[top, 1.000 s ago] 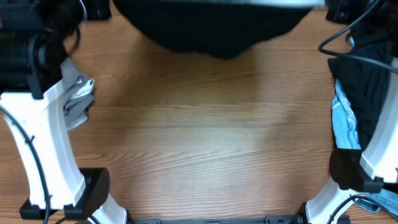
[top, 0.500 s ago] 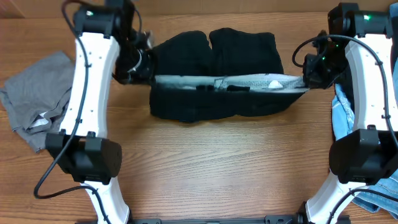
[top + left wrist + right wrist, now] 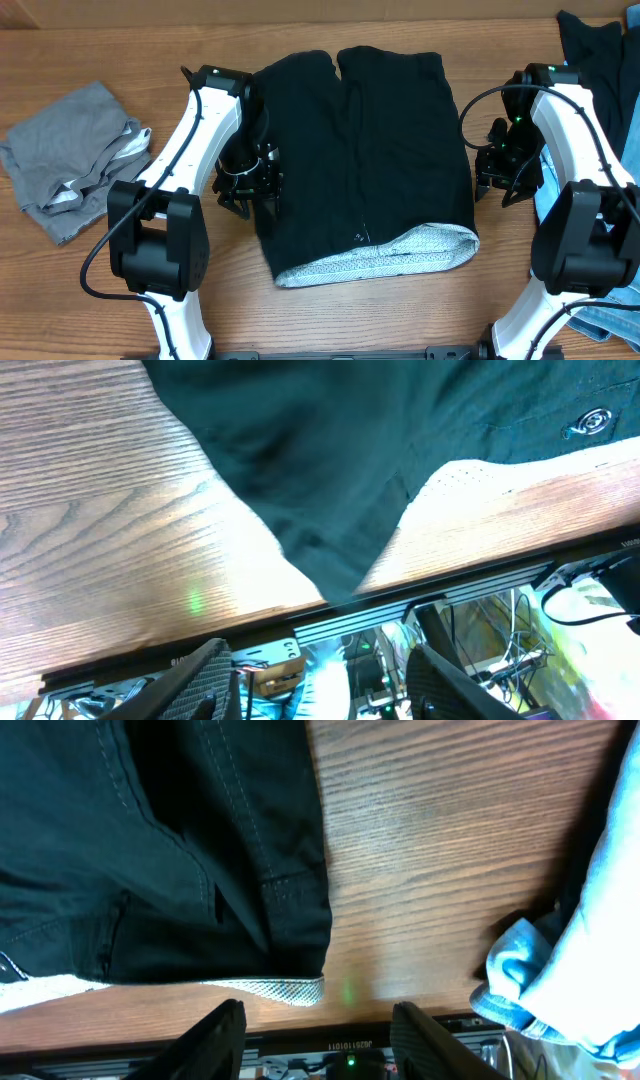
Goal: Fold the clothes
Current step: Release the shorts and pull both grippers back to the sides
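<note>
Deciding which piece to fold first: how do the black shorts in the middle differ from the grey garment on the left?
The black shorts lie spread flat, with the pale waistband lining showing at the near edge; the grey garment is folded into a compact bundle. The shorts sit mid-table; the grey garment lies near the left edge. Both rest on the table, unheld.

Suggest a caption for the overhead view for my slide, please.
Black denim shorts laid flat on the wooden table, flanked by the open left gripper and open right gripper.

White links (image 3: 190, 130), black joints (image 3: 158, 240)
</note>
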Tool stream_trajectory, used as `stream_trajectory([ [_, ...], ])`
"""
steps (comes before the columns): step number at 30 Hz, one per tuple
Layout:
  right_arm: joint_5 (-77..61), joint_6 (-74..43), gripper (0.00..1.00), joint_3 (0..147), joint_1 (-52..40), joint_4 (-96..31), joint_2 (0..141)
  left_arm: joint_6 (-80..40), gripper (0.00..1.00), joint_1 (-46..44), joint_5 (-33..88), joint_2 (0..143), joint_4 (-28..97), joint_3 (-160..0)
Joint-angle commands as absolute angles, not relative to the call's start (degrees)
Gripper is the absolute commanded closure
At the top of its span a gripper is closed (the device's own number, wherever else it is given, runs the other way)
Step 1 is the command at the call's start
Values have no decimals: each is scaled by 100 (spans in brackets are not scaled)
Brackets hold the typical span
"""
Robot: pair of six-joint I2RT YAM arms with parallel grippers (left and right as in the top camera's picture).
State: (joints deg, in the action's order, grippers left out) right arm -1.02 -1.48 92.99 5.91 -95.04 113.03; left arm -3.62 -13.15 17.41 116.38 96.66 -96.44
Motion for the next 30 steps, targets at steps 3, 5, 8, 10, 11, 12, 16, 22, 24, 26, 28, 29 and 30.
stream_trajectory([
  [3, -47, -169, 49, 9286, 613, -9292, 11231, -145, 36, -1319, 1758, 11572, 9620, -9579],
  [5, -49, -169, 53, 9286, 613, -9247, 11231, -349, 37, -1315, 1761, 11572, 9220, -9579],
  [8, -58, -309, 96, 9286, 613, -8930, 11231, -904, 45, -1321, 1761, 11572, 8394, -9577],
  [10, -233, -320, 96, 9284, 613, -8777, 11231, -1221, 58, -1321, 1761, 11579, 8042, -9577],
  [11, -318, -322, 96, 9277, 613, -8731, 11231, -1372, 65, -1328, 1765, 11585, 7942, -9570],
  [12, -351, -320, 96, 9188, 613, -8667, 11231, -1400, 66, -1358, 1761, 11587, 7902, -9561],
  [16, -539, -320, 96, 8230, 613, -8075, 11231, -1444, 65, -1520, 1761, 11587, 7644, -9229],
  [22, -1013, -257, 94, 6989, 607, -7730, 11231, -1503, 59, -1573, 1761, 11590, 7649, -8639],
  [24, -993, -325, 93, 6958, 615, -7690, 11231, -1476, 50, -1575, 1741, 11590, 7762, -8628],
  [26, -950, -325, 93, 6958, 615, -7795, 11231, -1308, 40, -1577, 1728, 11590, 7883, -8628],
  [28, -211, -1009, 93, 6925, 613, -8068, 11231, -1328, 32, -1577, 1278, 11590, 7913, -8628],
  [29, 93, -1260, 93, 6875, 611, -8088, 11231, -1426, 32, -1577, 1194, 11590, 7863, -8628],
  [30, 239, -1389, 93, 6827, 611, -8060, 11231, -1509, 32, -1575, 1186, 11590, 7795, -8628],
])
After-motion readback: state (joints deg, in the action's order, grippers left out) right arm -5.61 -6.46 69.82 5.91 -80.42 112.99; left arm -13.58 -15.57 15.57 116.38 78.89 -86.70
